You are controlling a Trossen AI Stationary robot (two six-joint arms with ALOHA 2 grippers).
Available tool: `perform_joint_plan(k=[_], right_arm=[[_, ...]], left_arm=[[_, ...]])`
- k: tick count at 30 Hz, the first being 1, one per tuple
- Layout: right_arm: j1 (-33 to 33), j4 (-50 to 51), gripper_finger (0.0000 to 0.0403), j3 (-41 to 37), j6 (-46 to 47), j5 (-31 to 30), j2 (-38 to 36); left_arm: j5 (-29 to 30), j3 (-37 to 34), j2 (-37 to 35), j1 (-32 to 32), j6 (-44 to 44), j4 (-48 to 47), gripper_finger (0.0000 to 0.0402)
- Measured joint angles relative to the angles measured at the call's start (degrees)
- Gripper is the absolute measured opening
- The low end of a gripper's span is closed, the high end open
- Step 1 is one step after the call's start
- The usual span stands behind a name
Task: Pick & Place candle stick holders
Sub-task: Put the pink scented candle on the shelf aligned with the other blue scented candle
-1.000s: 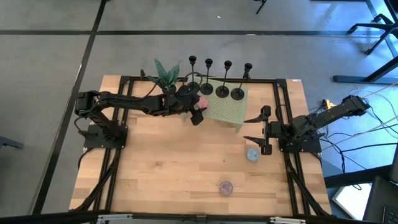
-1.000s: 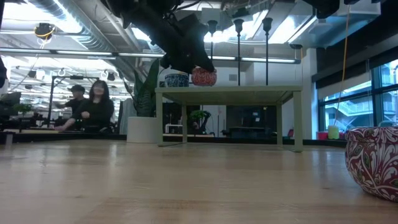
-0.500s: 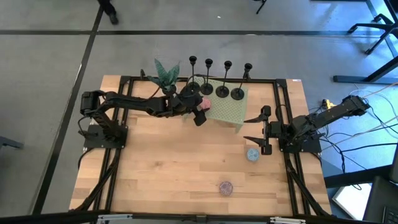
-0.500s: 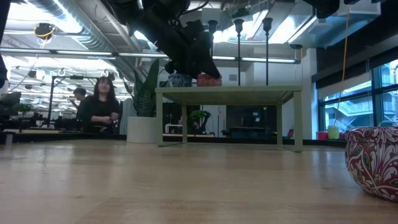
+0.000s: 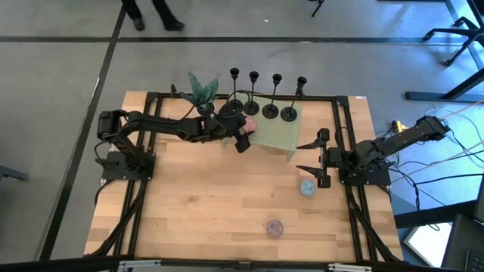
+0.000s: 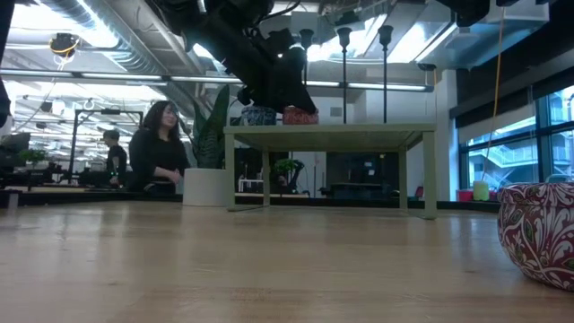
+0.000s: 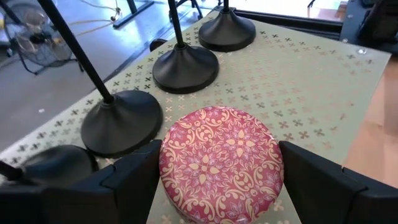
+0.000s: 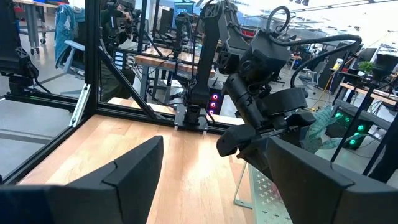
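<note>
Overhead, candle stick holders (image 5: 261, 106): four black holders in a row along the far edge of the green perforated stand (image 5: 280, 136); disc bases flat on its top, near one another.
Long axis: each thin stem stands upright, vertical to the stand top, cup end up; in the low view three stems (image 6: 343, 76) rise above the stand top, the fourth hidden behind the arm.
Stand: sits at the far middle of the desk (image 5: 204, 211), beside a small green plant (image 5: 201, 88).
Left gripper (image 5: 243, 130): over the stand's near left corner; jaws apart, one on each side of a pink patterned round tin that rests on the stand top; whether they touch it cannot be told.
Nearest holder base (image 7: 122, 129): just beside the pink tin in the left wrist view; two more bases line up beyond it.
Right gripper (image 5: 314, 161): waits raised at the desk's right side, jaws apart and empty.
Other round tins: a blue one (image 5: 307, 187) near the right gripper, a purple one (image 5: 274, 227) near the front edge.
Change from one second ago: the left arm has eased lower, the pink tin now down on the stand top; holders unmoved; a person (image 6: 159, 148) in the room behind has walked rightward.
</note>
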State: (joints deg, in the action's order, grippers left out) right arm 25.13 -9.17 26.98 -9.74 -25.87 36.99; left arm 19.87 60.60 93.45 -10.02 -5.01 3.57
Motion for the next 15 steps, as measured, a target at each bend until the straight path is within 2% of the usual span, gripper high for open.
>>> perform_joint_plan(k=[5,15], right_arm=[[0.00,0.00,0.0289,0.00,0.00,0.00,0.00],[0.02,0.00,0.0289,0.00,0.02,0.00,0.00]], left_arm=[[-0.26,0.00,-0.02,0.00,3.14,0.00,0.0308],[-0.63,0.00,-0.01,0.00,3.35,-0.37,0.0315]])
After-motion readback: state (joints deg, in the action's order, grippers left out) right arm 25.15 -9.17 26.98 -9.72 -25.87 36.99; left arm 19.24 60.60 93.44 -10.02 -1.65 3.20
